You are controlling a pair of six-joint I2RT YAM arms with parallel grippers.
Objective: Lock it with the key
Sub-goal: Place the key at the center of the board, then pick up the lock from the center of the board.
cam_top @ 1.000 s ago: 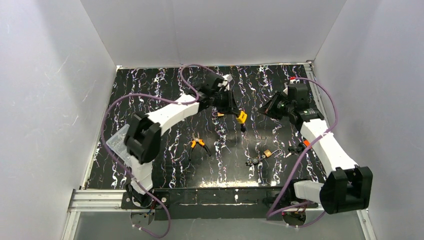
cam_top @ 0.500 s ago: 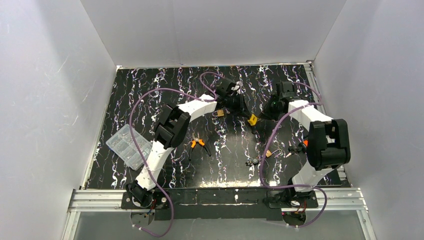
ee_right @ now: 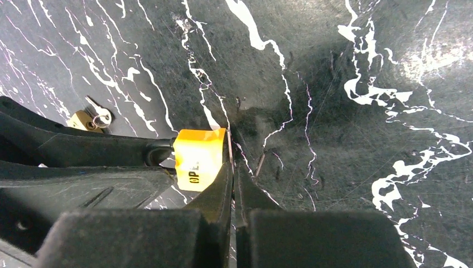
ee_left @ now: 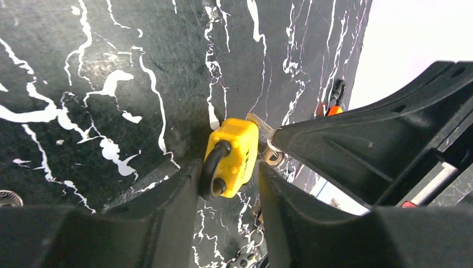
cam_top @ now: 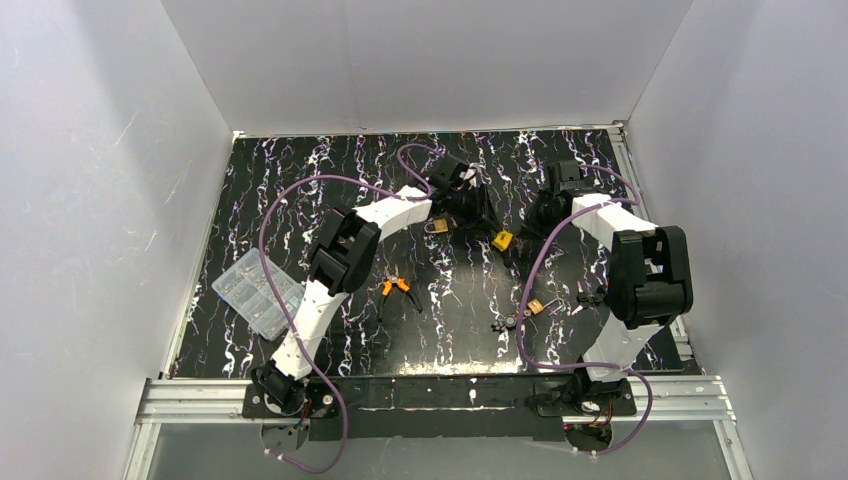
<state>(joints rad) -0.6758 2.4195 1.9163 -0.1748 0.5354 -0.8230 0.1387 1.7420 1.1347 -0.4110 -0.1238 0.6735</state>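
Observation:
A yellow padlock (cam_top: pixel 502 240) with a black shackle lies on the black marbled table between my two grippers. In the left wrist view the padlock (ee_left: pixel 231 156) sits between the tips of my left gripper (ee_left: pixel 227 167). The jaws stand apart, with the shackle against one finger and a thin gap at the other. A silver key (ee_left: pixel 261 125) enters the padlock's far end, its ring hanging below. My right gripper (ee_right: pixel 231 167) is shut on the key, right beside the padlock (ee_right: pixel 199 159).
A brass padlock (cam_top: pixel 436 226) with a key in it lies just left of the yellow one. Orange-handled pliers (cam_top: pixel 398 290), a small brass padlock (cam_top: pixel 536 307) and a black part (cam_top: pixel 508 323) lie nearer the bases. A clear parts box (cam_top: pixel 257 293) sits at the left.
The left gripper carried the yellow padlock right and down to the table, while the right arm swung in to meet it. In the last half second the left jaws opened off the padlock.

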